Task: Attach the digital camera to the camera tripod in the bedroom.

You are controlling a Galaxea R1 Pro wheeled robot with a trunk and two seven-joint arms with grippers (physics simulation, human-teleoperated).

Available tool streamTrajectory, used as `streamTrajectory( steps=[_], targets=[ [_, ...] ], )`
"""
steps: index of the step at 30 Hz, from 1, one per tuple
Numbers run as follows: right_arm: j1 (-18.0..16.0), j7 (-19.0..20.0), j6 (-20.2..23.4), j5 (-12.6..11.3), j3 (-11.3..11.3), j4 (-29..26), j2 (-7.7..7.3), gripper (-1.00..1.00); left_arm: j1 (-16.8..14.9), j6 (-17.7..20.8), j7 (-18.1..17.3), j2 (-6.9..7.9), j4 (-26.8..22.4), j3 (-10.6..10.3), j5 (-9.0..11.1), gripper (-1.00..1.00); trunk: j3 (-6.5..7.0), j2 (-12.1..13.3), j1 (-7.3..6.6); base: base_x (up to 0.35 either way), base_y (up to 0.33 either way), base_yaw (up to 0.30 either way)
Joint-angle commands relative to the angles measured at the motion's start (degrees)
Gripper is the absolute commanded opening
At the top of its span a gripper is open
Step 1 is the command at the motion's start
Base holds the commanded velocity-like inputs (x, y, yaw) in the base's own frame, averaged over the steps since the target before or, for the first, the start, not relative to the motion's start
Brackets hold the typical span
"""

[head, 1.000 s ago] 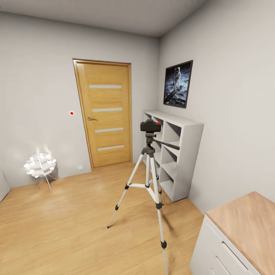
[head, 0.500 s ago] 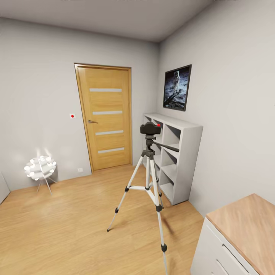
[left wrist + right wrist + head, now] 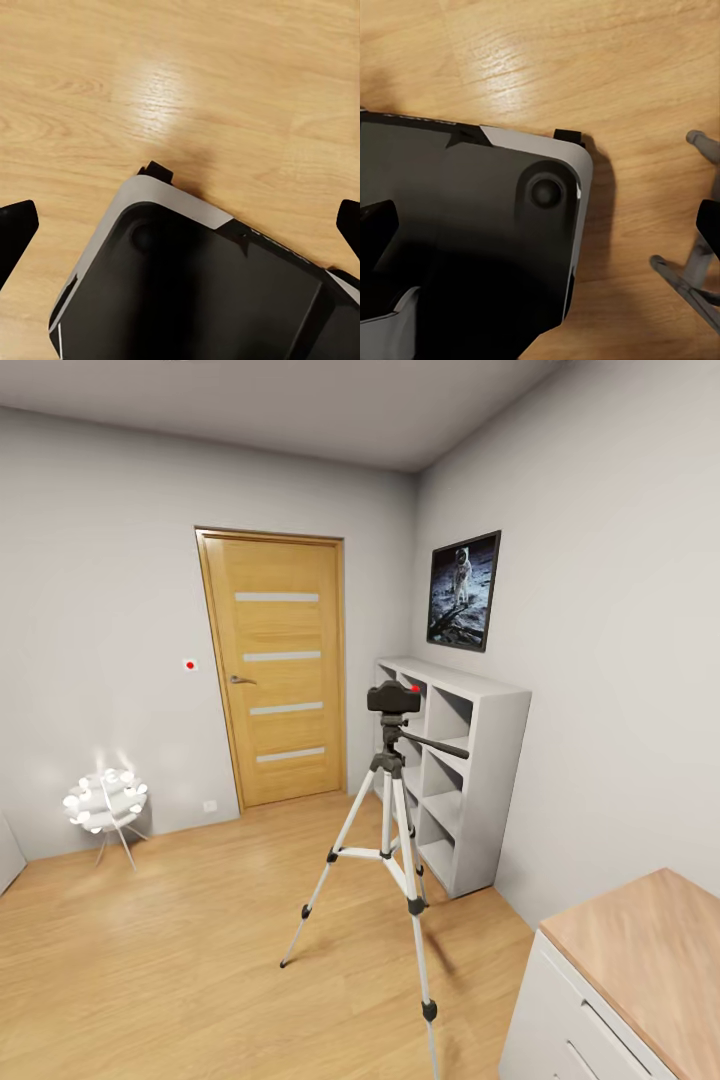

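Observation:
The digital camera (image 3: 393, 696), black with a red dot on top, sits on the head of the camera tripod (image 3: 388, 830). The tripod stands on the bedroom's wood floor in front of the white cube shelf (image 3: 470, 780), its black pan handle pointing right. My left gripper (image 3: 180, 229) is open and hangs empty over the floor and the robot's dark base (image 3: 195, 300). My right gripper (image 3: 540, 229) is open and empty too, above the base (image 3: 472, 225), with the grey legs (image 3: 694, 281) of some other object on the floor nearby.
A wooden door (image 3: 278, 665) is shut in the far wall. A lit white lamp (image 3: 104, 802) stands on the floor at the left. A wood-topped white dresser (image 3: 640, 970) fills the near right corner. A framed picture (image 3: 464, 591) hangs above the shelf.
The whole head view has shifted slightly downward in the picture, so the camera moved. The digital camera stays on the tripod and nothing else has moved.

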Motion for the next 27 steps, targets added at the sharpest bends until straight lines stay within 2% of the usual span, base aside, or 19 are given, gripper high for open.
streamTrajectory(
  steps=[1,16,27],
  targets=[
    [-0.06,0.15,-0.28,0.64,-0.42,0.17,-0.07,1.0,0.03,-0.07,0.16,0.02,-0.04,-0.51,0.41,1.0,-0.02,-0.04,0.02,0.0,0.0,0.0],
    [-0.06,-0.04,-0.5,0.32,-0.36,0.17,-0.18,1.0,0.01,-0.07,0.16,0.03,-0.04,-0.59,0.4,1.0,-0.02,-0.04,0.02,0.0,0.0,0.0],
    [-0.06,-0.07,-0.78,0.43,-0.59,0.17,0.33,1.0,0.02,-0.07,0.16,0.04,-0.09,-0.54,0.4,1.0,-0.02,-0.04,0.02,0.0,0.0,0.0]
  ],
)
